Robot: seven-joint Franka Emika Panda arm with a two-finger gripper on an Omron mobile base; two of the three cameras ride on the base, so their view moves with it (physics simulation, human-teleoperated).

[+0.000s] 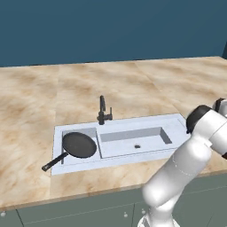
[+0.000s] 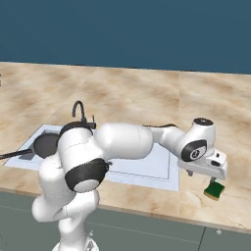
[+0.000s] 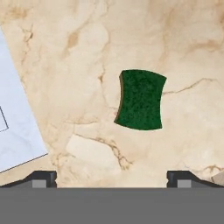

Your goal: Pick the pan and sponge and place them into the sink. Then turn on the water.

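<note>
Near the front edge of the bench (image 2: 147, 201), right of the sink (image 2: 162, 179), the sponge (image 2: 214, 189) lies green side up. The end effector (image 2: 211, 177) hovers just above it, jaws spread wide and holding nothing. Farther left, the pan (image 1: 79, 145) sits in the sink's small basin, its handle over the left rim; the faucet (image 1: 103, 111) stands behind.
</note>
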